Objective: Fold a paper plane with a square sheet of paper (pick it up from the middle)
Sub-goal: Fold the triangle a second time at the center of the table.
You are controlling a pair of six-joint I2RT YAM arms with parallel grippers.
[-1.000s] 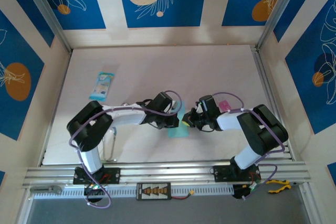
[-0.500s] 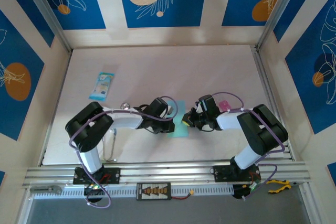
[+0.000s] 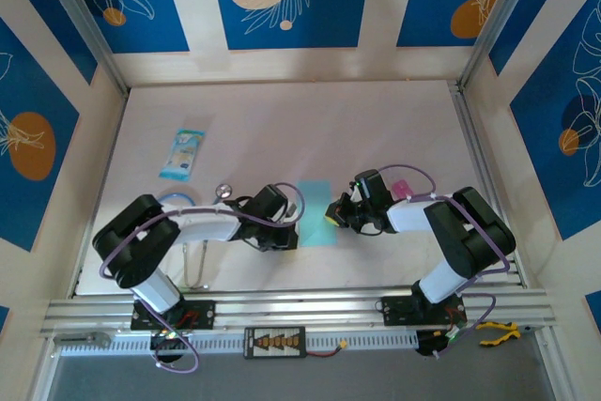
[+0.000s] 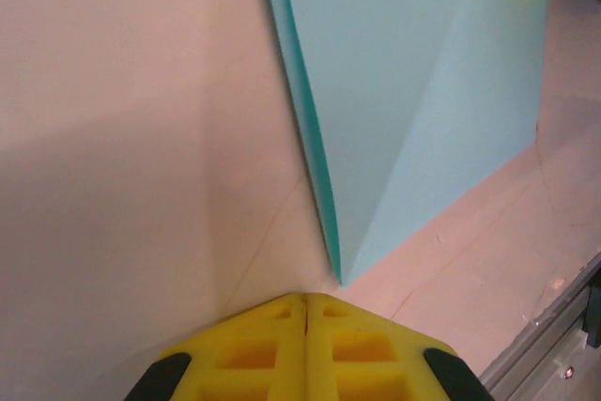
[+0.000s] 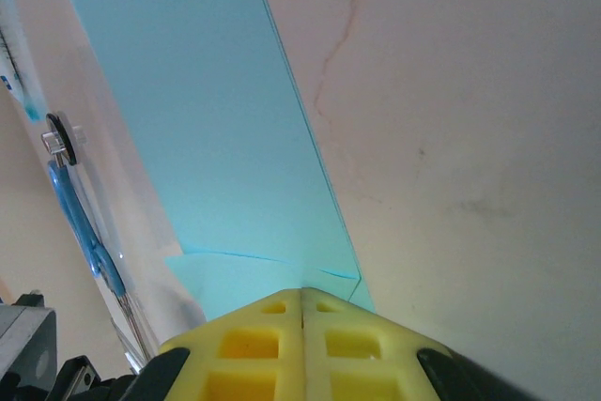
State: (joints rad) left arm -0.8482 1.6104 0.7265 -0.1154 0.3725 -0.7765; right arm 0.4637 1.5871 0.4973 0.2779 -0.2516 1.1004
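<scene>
The folded light-blue sheet of paper (image 3: 315,213) is lying on the tabletop (image 3: 376,129), the left end effector (image 4: 305,298) sitting pressed together just off its corner and the right end effector (image 5: 302,290), also pressed together, hiding the edge beneath it.

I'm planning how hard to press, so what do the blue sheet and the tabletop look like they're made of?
The blue sheet looks like thin matte paper: it holds a sharp crease. The tabletop seems smooth pale laminate or painted board, with faint hairline marks.
</scene>
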